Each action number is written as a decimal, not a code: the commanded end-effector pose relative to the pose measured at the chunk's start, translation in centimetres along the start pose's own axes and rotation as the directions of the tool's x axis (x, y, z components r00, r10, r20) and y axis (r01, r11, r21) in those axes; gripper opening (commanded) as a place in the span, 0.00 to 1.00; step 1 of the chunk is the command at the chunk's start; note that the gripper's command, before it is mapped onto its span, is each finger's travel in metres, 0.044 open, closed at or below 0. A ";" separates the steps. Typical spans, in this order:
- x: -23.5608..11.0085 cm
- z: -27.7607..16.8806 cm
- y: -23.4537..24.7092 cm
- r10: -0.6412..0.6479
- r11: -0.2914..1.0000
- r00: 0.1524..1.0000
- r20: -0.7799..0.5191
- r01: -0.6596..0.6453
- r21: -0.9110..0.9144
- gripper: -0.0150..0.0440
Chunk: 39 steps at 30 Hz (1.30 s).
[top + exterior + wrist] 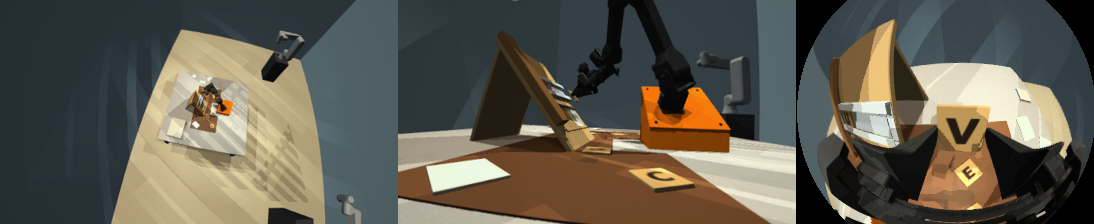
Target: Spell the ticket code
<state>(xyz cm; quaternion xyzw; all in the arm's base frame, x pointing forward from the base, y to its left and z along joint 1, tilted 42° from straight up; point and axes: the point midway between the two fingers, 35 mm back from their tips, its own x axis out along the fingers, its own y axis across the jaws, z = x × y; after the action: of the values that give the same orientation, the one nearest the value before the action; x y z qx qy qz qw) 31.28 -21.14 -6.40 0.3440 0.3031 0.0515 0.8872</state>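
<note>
My gripper (574,95) (961,130) is shut on the V tile (962,114), whose letter faces the wrist camera upright. It holds the tile in the air, beyond the near end of the pale rail (866,108) (559,93) in the wrist view and apart from it. The rail runs across the sloping wooden board (527,84) (871,65) (194,102). A tile (847,119) sits toward the rail's far end; its letter is hard to read now. The C tile (661,179) and the E tile (968,173) lie flat. A white label (576,117) low on the board is unreadable.
A brown mat (555,188) (204,127) lies under the board. A white card (468,174) (196,124) and another tile (597,150) lie on it. The arm stands on an orange base (688,137) (228,113). A cream block (176,128) is near the counter's corner; small pale squares (1025,128) (1023,95) lie beyond the mat.
</note>
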 end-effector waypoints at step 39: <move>0.1 -0.3 1.6 -0.002 1.000 1.000 -0.004 0.002 0.010 0.25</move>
<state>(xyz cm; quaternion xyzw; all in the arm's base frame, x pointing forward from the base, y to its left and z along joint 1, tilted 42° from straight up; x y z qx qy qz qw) 31.51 -20.11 -5.63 0.3444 0.3028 0.0517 0.8871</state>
